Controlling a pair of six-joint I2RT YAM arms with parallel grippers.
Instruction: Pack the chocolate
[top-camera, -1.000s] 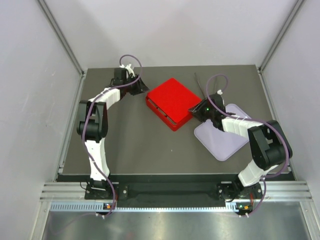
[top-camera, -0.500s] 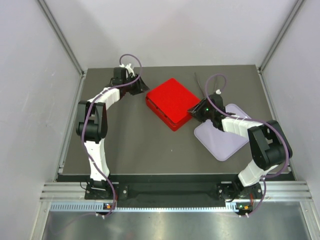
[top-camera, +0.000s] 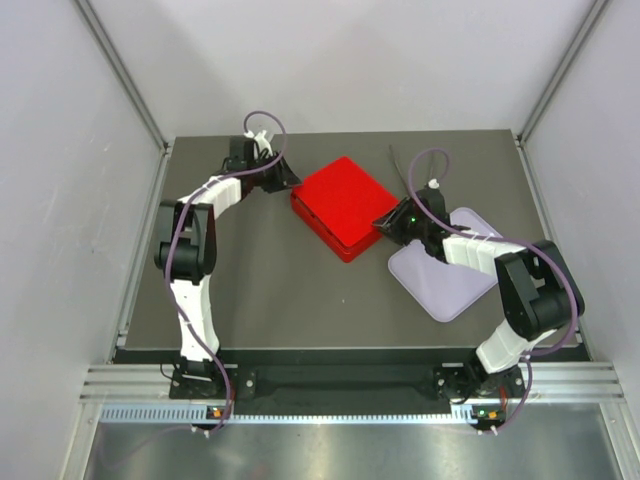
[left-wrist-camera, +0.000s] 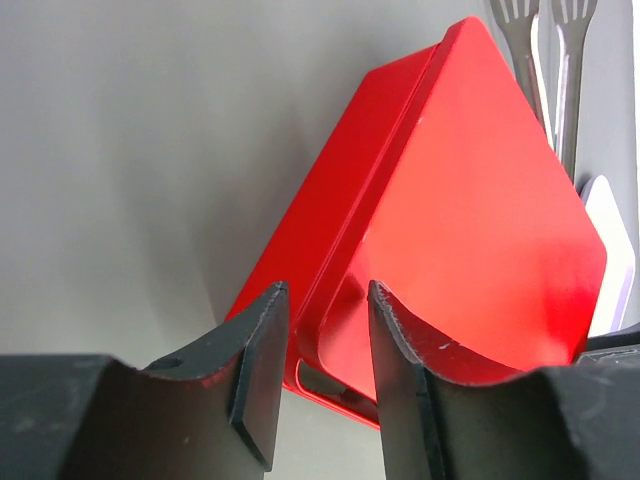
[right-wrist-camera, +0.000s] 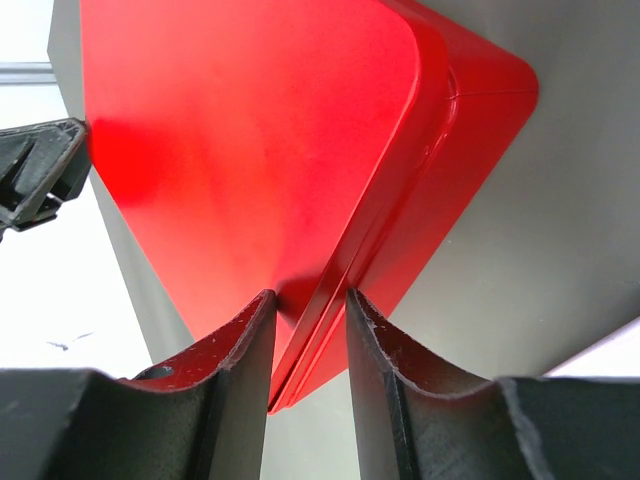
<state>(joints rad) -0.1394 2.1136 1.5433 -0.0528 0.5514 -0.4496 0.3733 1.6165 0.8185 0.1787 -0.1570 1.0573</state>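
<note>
Top external view shows no chocolate, and neither wrist view does either; it may be hidden under a lid, but I cannot tell. What I see is a red box (top-camera: 340, 200), closed, glossy, with rounded corners, set cornerwise on the dark table (top-camera: 270, 290).

My left gripper (top-camera: 287, 178) is at the box's left corner and my right gripper (top-camera: 385, 222) at its front-right side. A lilac mat (top-camera: 455, 285) lies just beside the box under my right arm. Thin dark tongs (top-camera: 400, 170) lie behind the box.

Left wrist view brings out what the top one cannot: the box (left-wrist-camera: 470, 230) has a lid seated on a lower half, with a seam along the side. The tongs (left-wrist-camera: 545, 50) prove to be metal with slotted ends. My left gripper (left-wrist-camera: 322, 290) has its jaws part-way apart with the corner between them.

Right wrist view shows the box (right-wrist-camera: 250, 140) from the front-right side, seam running between the parted jaws of my right gripper (right-wrist-camera: 307, 295). Whether either pair presses the box, I cannot tell.
</note>
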